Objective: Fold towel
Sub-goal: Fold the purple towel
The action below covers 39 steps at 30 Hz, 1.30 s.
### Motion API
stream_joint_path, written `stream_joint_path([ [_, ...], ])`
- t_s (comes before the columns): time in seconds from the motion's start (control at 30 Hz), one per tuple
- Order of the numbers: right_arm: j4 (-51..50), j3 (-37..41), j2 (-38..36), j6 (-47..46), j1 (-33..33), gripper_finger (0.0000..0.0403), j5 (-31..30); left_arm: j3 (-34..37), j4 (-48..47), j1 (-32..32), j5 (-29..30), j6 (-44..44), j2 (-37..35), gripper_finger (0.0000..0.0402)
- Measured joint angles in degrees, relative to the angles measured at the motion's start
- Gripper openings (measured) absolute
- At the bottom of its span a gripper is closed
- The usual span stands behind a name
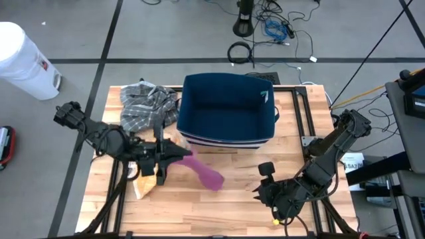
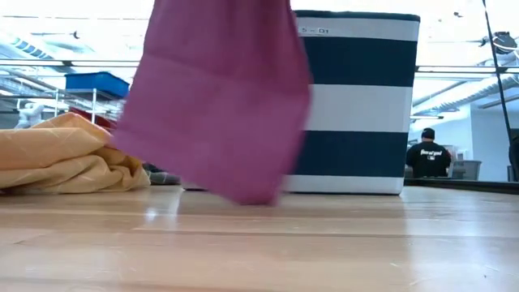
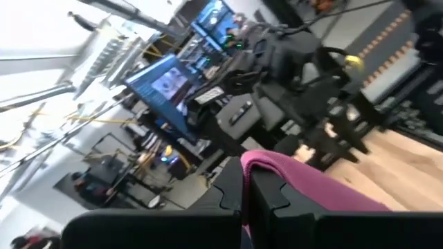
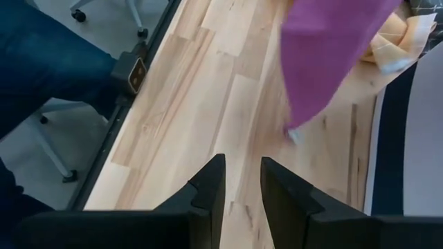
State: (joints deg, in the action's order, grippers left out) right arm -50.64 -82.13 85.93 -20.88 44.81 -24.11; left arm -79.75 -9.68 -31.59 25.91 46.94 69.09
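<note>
A magenta towel [image 1: 206, 174] hangs from my left gripper [image 1: 180, 157], which is shut on it over the table's left half, in front of the bin. In the low view the towel [image 2: 219, 89] drapes down as a broad sheet, its lower corner [image 4: 294, 131] close above the wood. My right gripper [image 1: 260, 192] stands near the front edge at the right. Its fingers [image 4: 208, 183] point slanting down at bare table short of that corner, slightly open with nothing between them. My left gripper pinches the towel's upper folded edge [image 3: 257, 160] between its two shut fingers. The fingers lie about level and come from the table's left. The towel hangs below and trails toward the near right. Whether its lower corner [image 2: 247, 199] touches the table I cannot tell.
A navy and white striped bin [image 1: 226, 109] stands at the far middle. A grey plaid cloth [image 1: 146, 106] lies at the far left, and a yellow cloth [image 1: 143, 184] lies under the left arm. Bare wood stretches between the grippers. A person [image 2: 427, 154] sits beyond the table.
</note>
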Motion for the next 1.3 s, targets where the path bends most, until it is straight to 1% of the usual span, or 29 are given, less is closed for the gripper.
stream_joint_path([
  [0.07, 0.0, 0.0, 0.0, -0.4, 0.5, 0.0077, -0.1, 0.0, -1.8, -1.4, 0.9, -0.1, -1.0, 0.0],
  [0.2, -0.1, 0.0, 0.0, -1.0, 1.3, 0.0077, -1.5, 0.0, -5.6, -4.5, 7.3, -1.5, -3.4, 0.0],
  [0.27, -0.2, 0.0, 0.0, -1.0, 1.6, 0.0077, -1.6, 0.0, -5.7, -6.1, 9.7, -1.4, -4.4, 0.0],
  [0.37, -0.3, 0.0, 0.0, -1.0, 1.7, 0.0077, -1.7, 0.0, -3.4, -8.0, 10.3, -0.6, -6.6, 0.0],
  [0.47, -0.3, 0.0, 0.0, -1.0, 1.7, 0.0077, -1.7, -0.1, -2.5, -8.0, 10.5, -0.2, -7.3, 0.0],
  [0.53, -0.3, 0.0, 0.0, -1.0, 1.7, 0.0077, -1.7, -0.1, -3.7, -6.4, 9.5, -1.8, -7.1, 0.0],
  [0.57, -0.3, 0.0, 0.0, -1.1, 1.7, 0.0077, -1.7, -0.1, -5.3, -5.1, 7.8, -3.3, -6.6, 0.0],
  [0.63, -0.3, 0.0, 0.0, -1.7, 1.7, 0.0077, -1.7, -0.1, -8.3, -1.3, 4.4, -6.5, -4.7, 0.0],
  [0.7, -0.3, 0.0, 0.0, -2.4, 1.7, 0.0077, -1.9, 0.0, -10.0, 2.3, 2.7, -8.6, -2.1, 0.0],
  [0.8, 0.1, 0.0, 0.4, -2.9, 1.7, 0.0077, -3.5, 0.1, -9.3, 5.7, 2.3, -10.3, 1.2, 0.0],
  [0.9, 1.8, 0.6, 1.4, -1.3, 1.7, 0.0077, -3.7, -0.1, -3.3, 9.1, 0.6, -10.8, 4.5, 0.0],
  [0.97, 3.4, 1.0, 2.1, 0.6, 1.7, 0.0077, -5.5, -0.1, 0.0, 11.0, 1.6, -12.0, 7.0, 0.0],
  [1.1, 8.0, 2.3, 3.1, 4.9, 1.7, 0.0077, -10.2, 0.2, 5.5, 14.5, 6.1, -14.4, 10.4, 0.0],
  [1.3, 21.3, 5.7, 5.9, 17.3, 1.3, 0.0077, -10.3, 0.0, 11.2, 16.4, 7.7, -16.7, 10.4, 0.0],
])
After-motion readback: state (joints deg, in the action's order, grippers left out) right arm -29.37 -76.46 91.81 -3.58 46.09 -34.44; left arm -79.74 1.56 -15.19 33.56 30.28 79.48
